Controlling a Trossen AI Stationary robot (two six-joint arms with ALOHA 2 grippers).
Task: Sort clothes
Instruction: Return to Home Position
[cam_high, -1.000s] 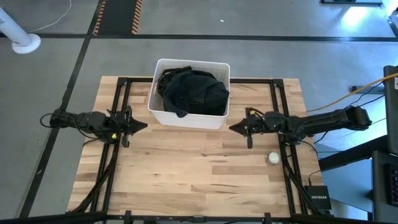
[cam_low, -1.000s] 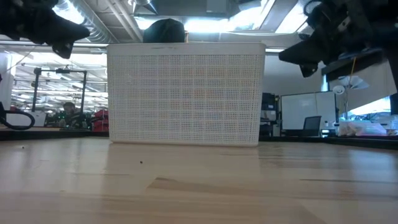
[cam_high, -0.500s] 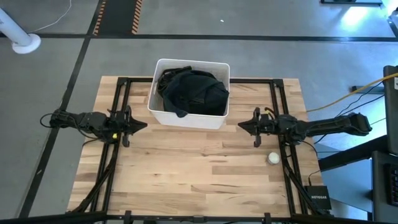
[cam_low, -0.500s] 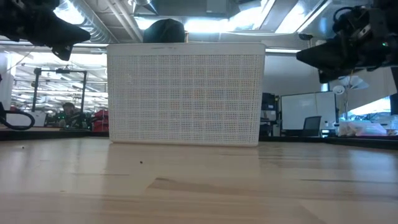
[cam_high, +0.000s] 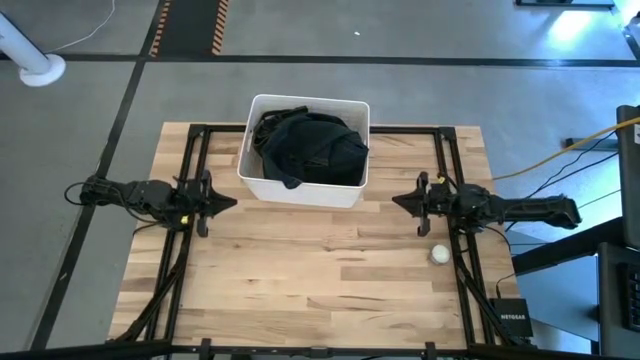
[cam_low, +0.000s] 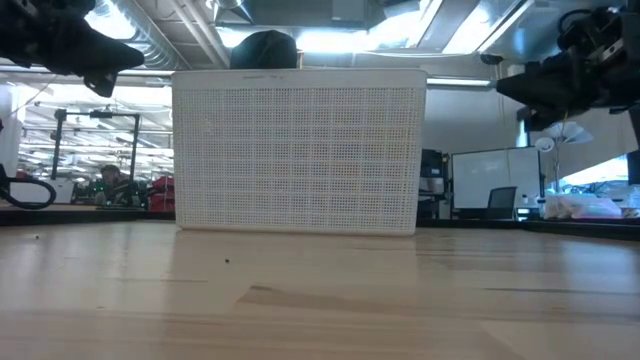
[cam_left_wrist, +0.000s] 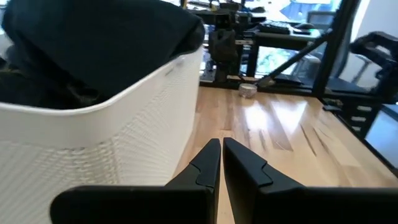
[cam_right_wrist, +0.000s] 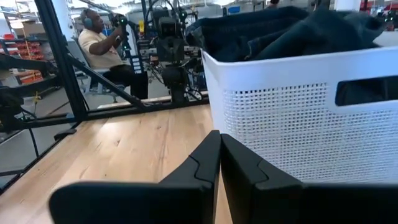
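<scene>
One bin (cam_high: 300, 190): white, perforated walls, at rear-centre of table (cam_high: 320, 280).
Contents: clothes (cam_high: 312, 145), one dark heap, black/navy, piled above the rim. Separate items can't be told apart.
Two grippers, both raised off the tabletop, tips pointing inward toward each other across the bin's front.
- L gripper (cam_high: 232, 202): over table's left side, near bin's front-left corner, not touching it. Fingers pressed together, empty.
- R gripper (cam_high: 397, 201): over table's right side, near bin's front-right corner, not touching it. Fingers pressed together, empty.

One short round tub or roll: small, white, on table near R gripper, on the front-edge side.
At least two people: one seated, in the room beyond the table.
</scene>
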